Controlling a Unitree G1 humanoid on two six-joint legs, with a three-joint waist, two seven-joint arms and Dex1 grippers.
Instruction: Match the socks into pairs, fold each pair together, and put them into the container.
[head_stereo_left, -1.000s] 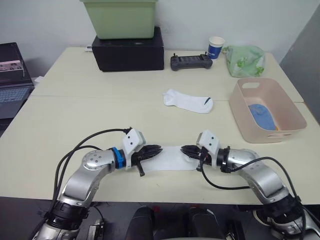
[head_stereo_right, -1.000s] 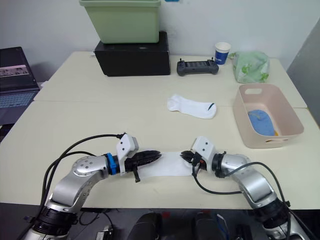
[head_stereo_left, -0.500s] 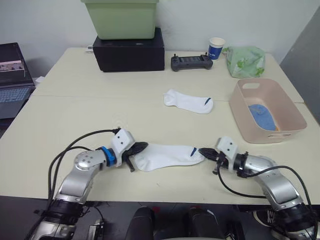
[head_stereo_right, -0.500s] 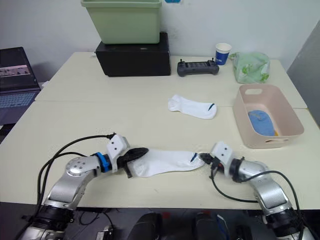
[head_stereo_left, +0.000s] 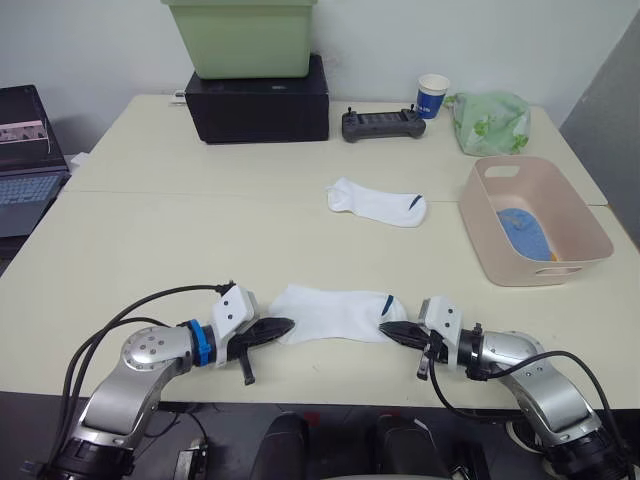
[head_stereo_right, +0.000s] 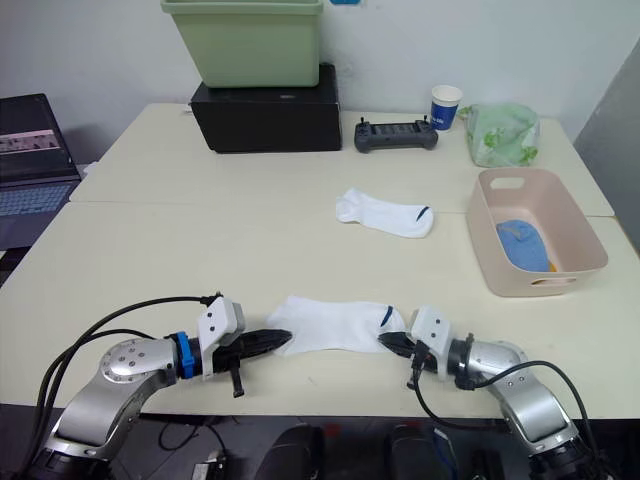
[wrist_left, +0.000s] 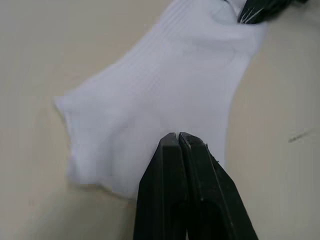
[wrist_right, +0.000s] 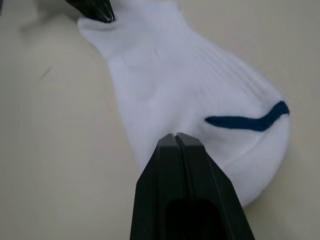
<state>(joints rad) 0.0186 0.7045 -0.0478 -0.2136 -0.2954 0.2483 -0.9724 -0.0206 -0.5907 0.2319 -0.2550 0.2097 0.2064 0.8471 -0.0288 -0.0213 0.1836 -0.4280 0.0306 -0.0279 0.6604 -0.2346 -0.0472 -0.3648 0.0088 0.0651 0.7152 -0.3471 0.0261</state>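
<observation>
Forearms are laid low along the near edge of the bench (head_stereo_left: 150, 230), pointed at each other. The left claw (head_stereo_left: 278, 325) and right claw (head_stereo_left: 386, 331) are pressed together, each tip resting on one end of a white sock (head_stereo_left: 335, 312) lying flat between them. One more white sock (head_stereo_left: 377, 203) is seen farther back. One blue sock (head_stereo_left: 522, 231) is seen inside the pink container (head_stereo_left: 482, 222) at far right.

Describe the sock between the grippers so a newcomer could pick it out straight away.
Start at the table's near edge, between the two grippers. The sock lies flat there, with the left gripper at one end and the right gripper at the other. Unlike the other white sock farther back, it has a gripper at each end.
</observation>
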